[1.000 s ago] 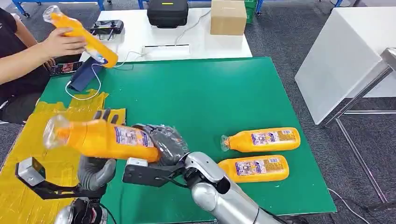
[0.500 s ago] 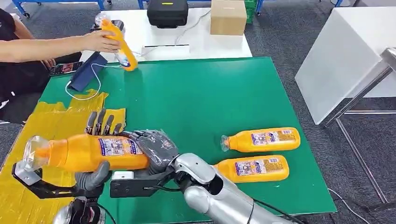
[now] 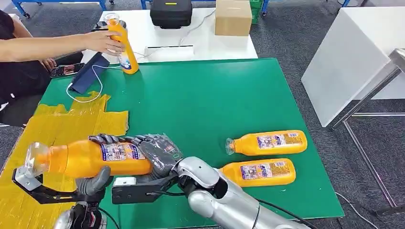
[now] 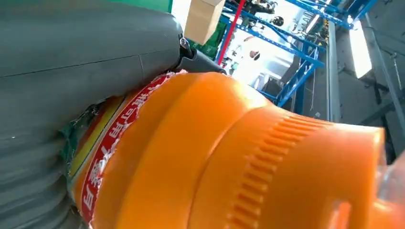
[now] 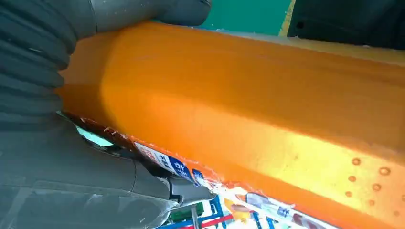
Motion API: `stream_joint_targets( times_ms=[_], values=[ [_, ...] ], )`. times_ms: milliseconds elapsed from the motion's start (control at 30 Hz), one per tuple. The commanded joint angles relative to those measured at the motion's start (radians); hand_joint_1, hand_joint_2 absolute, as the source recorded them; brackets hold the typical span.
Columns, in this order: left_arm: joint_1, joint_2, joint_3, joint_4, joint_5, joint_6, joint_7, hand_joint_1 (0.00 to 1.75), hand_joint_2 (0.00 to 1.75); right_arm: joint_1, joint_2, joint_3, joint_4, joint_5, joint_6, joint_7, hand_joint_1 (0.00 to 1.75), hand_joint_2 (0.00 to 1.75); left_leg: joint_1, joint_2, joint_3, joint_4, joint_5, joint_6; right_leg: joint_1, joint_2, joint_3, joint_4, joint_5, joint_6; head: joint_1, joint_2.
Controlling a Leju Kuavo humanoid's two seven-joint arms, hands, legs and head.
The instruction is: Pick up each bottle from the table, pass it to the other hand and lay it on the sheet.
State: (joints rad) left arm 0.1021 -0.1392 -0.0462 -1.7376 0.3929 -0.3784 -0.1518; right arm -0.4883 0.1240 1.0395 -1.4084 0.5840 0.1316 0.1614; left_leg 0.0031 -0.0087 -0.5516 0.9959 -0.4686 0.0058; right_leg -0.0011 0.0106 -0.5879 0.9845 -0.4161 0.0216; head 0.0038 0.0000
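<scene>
Head view: both hands are gripping one orange bottle point(image 3: 95, 157) above the yellow sheet point(image 3: 57, 129); left hand point(image 3: 95, 179) beneath, right hand point(image 3: 160, 150) at its base. Handover step.

Left wrist view: thumb is pressing the label.

Right wrist view: fingers are wrapping the body. Next, presumably: right releases.

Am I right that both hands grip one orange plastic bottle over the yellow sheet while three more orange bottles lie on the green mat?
Not quite. The head view shows two orange plastic bottles lying on the green mat, not three. A third is held by a person. Both the left hand and right hand do grip one orange plastic bottle over the yellow sheet.
</scene>
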Motion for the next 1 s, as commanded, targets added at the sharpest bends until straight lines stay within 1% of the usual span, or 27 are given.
stream_joint_targets(
  times_ms=[33, 67, 100, 133, 200, 233, 300, 333, 367, 433, 467, 500, 533, 567, 633, 700, 733, 833, 900, 933, 1000],
  values=[
    [-0.057, -0.007, 0.03, 0.03, -0.118, 0.049, -0.052, 1.75, 1.75, 0.006, -0.053, 0.044, 0.024, 0.026, -0.024, 0.015, 1.57, 1.75, 0.001, -0.002, 0.003, -0.001, 0.0, 0.0, 0.001, -0.003, 0.004, -0.002, -0.001, 0.0, 0.0, 0.0],
    [-0.059, -0.007, 0.036, 0.026, -0.124, 0.051, -0.048, 1.75, 1.75, 0.009, -0.056, 0.038, 0.023, 0.028, -0.025, 0.013, 1.34, 1.75, 0.0, -0.002, 0.002, -0.001, 0.0, 0.0, 0.0, -0.003, 0.003, -0.001, -0.001, 0.0, 0.0, 0.0],
    [-0.059, -0.01, 0.043, 0.019, -0.156, 0.066, -0.056, 1.75, 1.75, 0.018, -0.058, 0.023, 0.02, 0.036, -0.032, 0.017, 0.05, 1.75, 0.0, -0.002, 0.002, -0.001, 0.0, 0.0, 0.0, -0.003, 0.003, -0.001, -0.001, 0.0, 0.0, 0.0],
    [-0.059, -0.012, 0.051, 0.015, -0.191, 0.077, -0.073, 1.75, 1.75, 0.026, -0.059, 0.01, 0.016, 0.051, -0.04, 0.022, 0.0, 1.75, 0.001, -0.002, 0.003, -0.001, 0.0, 0.0, 0.001, -0.003, 0.004, -0.002, -0.001, 0.0, 0.0, 0.0],
    [-0.06, -0.012, 0.069, 0.004, -0.261, 0.107, -0.098, 1.75, 1.75, 0.041, -0.066, -0.012, -0.013, 0.07, -0.055, 0.024, 0.0, 1.75, 0.0, -0.002, 0.002, -0.001, 0.0, 0.0, 0.001, -0.002, 0.003, -0.001, -0.001, 0.0, 0.0, 0.0],
    [-0.062, -0.011, 0.086, -0.004, -0.316, 0.135, -0.117, 1.75, 1.75, 0.055, -0.072, -0.032, -0.049, 0.089, -0.068, 0.027, 0.0, 0.0, 0.001, -0.002, 0.003, -0.001, -0.001, 0.0, 0.001, -0.003, 0.004, -0.002, -0.001, 0.0, 0.0, 0.0],
    [-0.066, -0.007, 0.108, -0.02, -0.413, 0.188, -0.155, 1.75, 1.75, 0.08, -0.088, -0.065, -0.112, 0.123, -0.079, 0.035, 0.0, 0.0, 0.001, -0.001, 0.001, 0.0, 0.0, 0.0, 0.001, -0.002, 0.001, -0.001, 0.0, 0.0, 0.0, 0.0],
    [-0.067, -0.002, 0.118, -0.03, -0.464, 0.212, -0.17, 1.75, 1.75, 0.103, -0.095, -0.093, -0.149, 0.139, -0.084, 0.037, 0.0, 0.0, 0.001, -0.001, 0.004, 0.0, -0.002, -0.001, 0.002, -0.003, 0.005, -0.001, -0.002, 0.0, 0.0, 0.0],
    [-0.067, 0.003, 0.129, -0.04, -0.514, 0.236, -0.183, 1.75, 1.75, 0.124, -0.106, -0.12, -0.188, 0.151, -0.087, 0.037, 0.0, 0.0, 0.001, -0.002, 0.0, 0.0, 0.0, 0.0, 0.001, -0.004, 0.001, 0.0, -0.001, 0.0, 0.0, 0.0],
    [-0.063, 0.035, 0.145, -0.062, -0.787, 0.376, -0.204, 1.75, 1.75, 0.177, -0.128, -0.176, -0.278, 0.244, -0.113, 0.045, 0.0, 0.0, 0.001, -0.004, 0.001, 0.0, -0.001, 0.0, 0.001, -0.005, 0.002, 0.0, -0.001, 0.0, 0.0, 0.0],
    [-0.056, 0.055, 0.155, -0.074, -0.949, 0.468, -0.225, 1.75, 1.75, 0.204, -0.138, -0.204, -0.322, 0.261, -0.102, 0.04, 0.0, 0.0, 0.001, -0.003, 0.0, 0.0, 0.0, 0.0, 0.001, -0.003, 0.001, 0.0, -0.001, 0.0, 0.0, 0.0],
    [-0.04, 0.053, 0.161, -0.079, -1.015, 0.504, -0.228, 1.75, 1.75, 0.198, -0.181, -0.199, -0.349, 0.265, -0.089, 0.05, 0.0, 0.0, 0.001, -0.003, 0.002, 0.0, -0.001, 0.0, 0.001, -0.004, 0.003, -0.001, -0.001, 0.0, 0.0, 0.0],
    [-0.027, 0.072, 0.164, -0.078, -1.152, 0.572, -0.235, 1.75, 1.75, 0.207, -0.203, -0.213, -0.363, 0.264, -0.092, 0.05, 0.0, 0.0, 0.001, -0.003, 0.002, 0.0, -0.001, 0.0, 0.001, -0.004, 0.004, -0.001, -0.002, 0.0, 0.0, 0.0],
    [-0.002, 0.094, 0.16, -0.07, -1.336, 0.675, -0.229, 1.75, 1.75, 0.222, -0.23, -0.233, -0.387, 0.267, -0.095, 0.034, 0.0, 0.0, 0.0, -0.002, 0.002, 0.0, -0.001, 0.0, 0.001, -0.003, 0.003, -0.001, -0.001, 0.001, 0.0, 0.0],
    [0.016, 0.098, 0.158, -0.066, -1.338, 0.691, -0.232, 1.75, 1.75, 0.237, -0.246, -0.249, -0.406, 0.266, -0.092, 0.02, 0.0, 0.0, 0.0, -0.002, 0.003, -0.002, -0.001, 0.0, 0.0, -0.003, 0.004, -0.002, -0.001, 0.001, 0.0, 0.0],
    [0.016, 0.098, 0.158, -0.066, -1.338, 0.691, -0.232, 1.75, 1.75, 0.237, -0.246, -0.249, -0.406, 0.266, -0.092, 0.02, 0.0, 0.0, 0.0, -0.001, 0.005, -0.002, -0.002, 0.0, 0.001, -0.003, 0.007, -0.003, -0.002, 0.001, 0.0, 0.0],
    [0.015, 0.095, 0.153, -0.062, -1.339, 0.694, -0.233, 1.75, 1.75, 0.238, -0.239, -0.248, -0.401, 0.267, -0.091, 0.019, 0.0, 0.0, 0.0, -0.001, 0.002, -0.001, -0.001, 0.0, 0.0, -0.002, 0.003, -0.001, -0.001, 0.001, 0.0, 0.0],
    [0.012, 0.095, 0.149, -0.062, -1.339, 0.696, -0.233, 1.75, 1.75, 0.236, -0.233, -0.245, -0.397, 0.268, -0.09, 0.019, 0.0, 0.0, 0.0, 0.0, 0.002, 0.0, -0.001, 0.0, 0.0, -0.002, 0.002, -0.001, -0.001, 0.0, 0.0, 0.0],
    [0.012, 0.095, 0.149, -0.062, -1.339, 0.696, -0.233, 1.75, 1.75, 0.236, -0.233, -0.245, -0.397, 0.268, -0.09, 0.019, 0.0, 0.0, 0.001, 0.0, 0.004, -0.001, -0.002, -0.001, 0.001, -0.002, 0.005, -0.001, -0.002, 0.0, 0.0, 0.0],
    [0.019, 0.125, 0.134, -0.049, -1.485, 0.748, -0.189, 1.75, 1.75, 0.241, -0.244, -0.247, -0.409, 0.287, -0.093, 0.018, 0.0, 0.0, 0.0, -0.001, 0.002, -0.001, -0.001, 0.0, 0.0, -0.002, 0.002, -0.001, -0.001, 0.0, 0.0, 0.0],
    [0.057, 0.19, 0.103, -0.012, -1.687, 0.799, -0.139, 1.75, 1.75, 0.311, -0.265, -0.275, -0.467, 0.327, -0.098, 0.015, 0.0, 0.0, 0.0, -0.001, 0.001, -0.001, -0.001, 0.0, 0.0, -0.001, 0.002, -0.001, -0.001, 0.0, 0.0, 0.0]
  ],
)
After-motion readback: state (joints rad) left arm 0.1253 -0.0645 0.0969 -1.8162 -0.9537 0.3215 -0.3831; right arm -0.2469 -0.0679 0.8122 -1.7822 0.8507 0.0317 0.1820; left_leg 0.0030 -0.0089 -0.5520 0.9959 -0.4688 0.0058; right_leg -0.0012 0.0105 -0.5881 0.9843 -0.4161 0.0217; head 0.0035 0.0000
